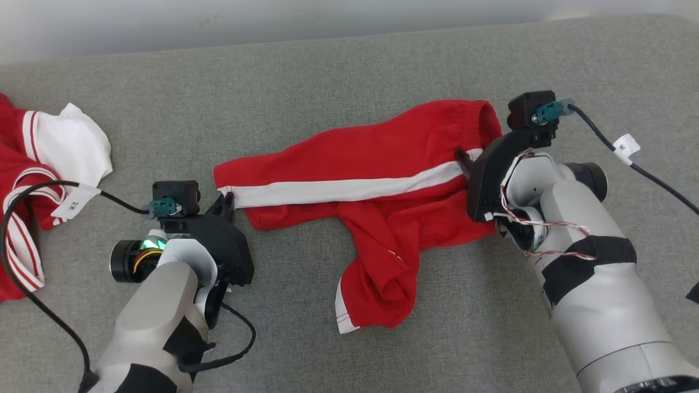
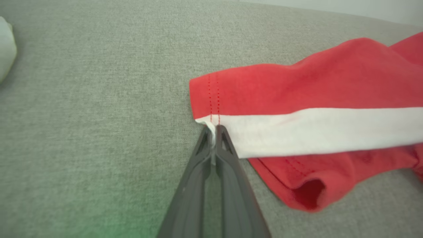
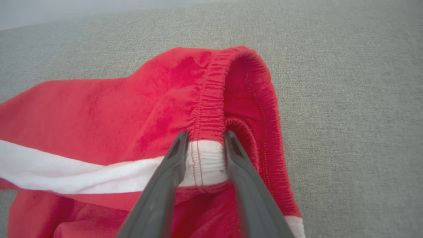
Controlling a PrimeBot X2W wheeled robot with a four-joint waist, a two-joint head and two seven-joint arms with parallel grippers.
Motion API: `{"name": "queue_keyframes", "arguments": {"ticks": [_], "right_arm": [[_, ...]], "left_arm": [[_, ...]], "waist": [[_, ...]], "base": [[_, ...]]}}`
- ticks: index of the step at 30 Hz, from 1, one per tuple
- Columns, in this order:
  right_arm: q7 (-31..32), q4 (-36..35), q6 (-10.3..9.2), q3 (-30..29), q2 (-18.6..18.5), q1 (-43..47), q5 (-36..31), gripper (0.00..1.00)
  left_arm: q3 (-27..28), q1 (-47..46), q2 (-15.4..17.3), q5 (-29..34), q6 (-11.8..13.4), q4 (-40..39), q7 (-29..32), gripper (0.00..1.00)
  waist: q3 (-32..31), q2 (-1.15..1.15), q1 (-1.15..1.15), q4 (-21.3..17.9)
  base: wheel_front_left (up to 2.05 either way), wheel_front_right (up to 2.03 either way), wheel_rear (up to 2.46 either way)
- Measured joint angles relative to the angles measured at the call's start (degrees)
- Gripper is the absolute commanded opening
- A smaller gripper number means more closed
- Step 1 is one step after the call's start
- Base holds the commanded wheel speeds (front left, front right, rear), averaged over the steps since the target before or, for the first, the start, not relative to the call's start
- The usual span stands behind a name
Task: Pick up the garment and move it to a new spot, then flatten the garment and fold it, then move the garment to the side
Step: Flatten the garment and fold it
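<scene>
Garment [image 1: 371, 164] front and centre: a pair of red shorts with a white stripe [image 1: 338, 188], stretched sideways across the grey surface [image 1: 327, 71], between the two arms. Left end effector [image 1: 226, 202] is pinched together on the leg hem [image 2: 211, 96], right at the stripe's end. That's a firm bite! Right end effector [image 1: 464, 158] has a finger on either side of the waistband [image 3: 211, 99], both touching cloth, but whether it's truly clamped I can't tell. So where are we? By my read it's early: the two ends are being secured, and the shorts lie on the surface, not lifted. The other leg [image 1: 382, 273] is crumpled and twisted toward the robot, so flattening, folding and the move aside all look left to do. Another red-and-white garment [image 1: 33, 164] sits well apart at the left.
</scene>
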Motion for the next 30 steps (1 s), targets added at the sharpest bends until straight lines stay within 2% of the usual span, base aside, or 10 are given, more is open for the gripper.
{"name": "queue_keyframes", "arguments": {"ticks": [1, 2, 10, 11, 12, 13, 14, 24, 27, 30], "right_arm": [[0.0, 0.0, 0.0, 0.0, 0.2, 0.4, -0.4, 0.98], [0.1, -0.1, 0.0, -0.1, 0.3, 0.8, -0.6, 1.0], [1.5, -2.0, 0.0, -1.0, 0.6, 3.2, -1.1, 1.0], [1.5, -2.4, 0.0, -1.1, 0.6, 3.3, -1.4, 0.67], [1.6, -2.7, 0.0, -1.2, 0.6, 3.3, -1.6, 0.43], [1.7, -2.9, 0.0, -1.3, 0.6, 3.4, -1.7, 0.07], [1.9, -3.0, 0.0, -1.3, 0.6, 3.4, -2.0, 0.0], [-0.5, -6.5, 0.0, -1.7, 0.3, 3.7, 0.0, 0.0], [-1.4, -9.6, 0.0, -2.1, 0.4, 0.5, 4.6, 0.0], [-1.2, -11.9, 0.0, 3.4, 0.1, -3.3, 8.4, 0.0]], "left_arm": [[-0.1, 0.0, 0.0, -0.1, 0.0, 0.2, -0.1, 0.0], [-0.2, 0.0, 0.0, -0.1, 0.0, 0.4, -0.2, 0.0], [-0.5, 0.2, -0.1, -0.7, 0.5, 1.3, -0.9, 0.0], [-0.6, 0.2, -0.1, -0.8, 0.5, 1.3, -0.9, 0.0], [-0.7, 0.2, -0.1, -1.0, 0.5, 1.4, -0.9, 0.0], [-0.8, 0.2, -0.1, -1.0, 0.5, 1.4, -0.9, 0.0], [-0.9, 0.2, -0.1, -1.1, 0.5, 1.4, -0.9, 0.0], [2.2, -0.2, -0.2, -4.8, -0.6, -1.3, -7.0, 0.0], [5.3, -3.7, 0.0, -9.4, -3.8, -4.1, -5.9, 0.0], [7.9, -7.5, 1.1, -14.3, -7.9, -5.8, -0.5, 0.0]], "waist": [[-0.2, 0.0, 0.0, 0.0], [-0.4, 0.0, 0.0, 0.0], [-1.5, 0.0, 0.0, -0.5], [-1.5, 0.0, 0.0, -0.5], [-1.5, 0.0, 0.0, -0.5], [-1.5, 0.0, 0.0, -0.5], [-1.4, 0.0, 0.0, -0.4], [-2.3, 0.0, -0.01, -0.4], [-1.5, 0.0, -0.01, -0.6], [-0.1, 0.0, -0.01, -0.9]], "base": [[0.0, 0.0, 0.0], [0.0, 0.0, 0.0], [0.0, 0.0, 0.0], [0.0, 0.0, 0.0], [0.0, 0.0, 0.0], [0.0, 0.0, 0.0], [0.0, 0.0, 0.0], [0.0, 0.0, 0.0], [0.0, 0.0, 0.0], [0.0, 0.0, 0.0]]}}
